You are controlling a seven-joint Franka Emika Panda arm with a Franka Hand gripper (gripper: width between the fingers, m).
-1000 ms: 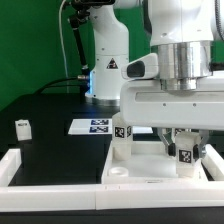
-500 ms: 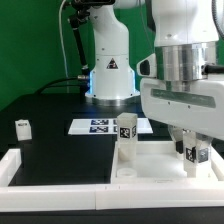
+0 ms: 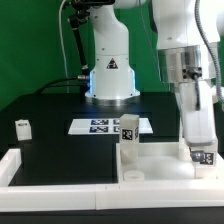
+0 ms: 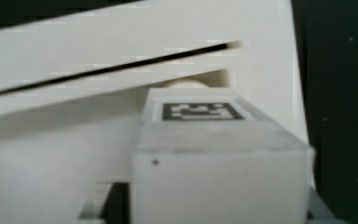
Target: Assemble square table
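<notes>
The square table's white slab (image 3: pixel 160 166) lies at the front of the exterior view's right, inside the white rails. One tagged white leg (image 3: pixel 129 138) stands upright at the slab's far left corner. My gripper (image 3: pixel 204 150) comes straight down at the far right and is shut on a second tagged leg (image 3: pixel 205 157), which stands upright low over the slab's right side. In the wrist view that held leg (image 4: pixel 211 150) fills the lower middle of the picture, its tag facing the camera; my fingers show at the bottom, on either side of it. A third small leg (image 3: pixel 22 127) stands alone on the black table at the left.
The marker board (image 3: pixel 100 126) lies flat behind the slab, in front of the robot's base (image 3: pixel 110 80). Long white L-shaped rails (image 3: pixel 60 172) run along the front and left of the table. A black cable (image 3: pixel 68 50) hangs beside the base.
My gripper has turned about its axis and shifted to the exterior view's right with the leg in it. The upright leg and the slab's left edge also slid slightly right.
</notes>
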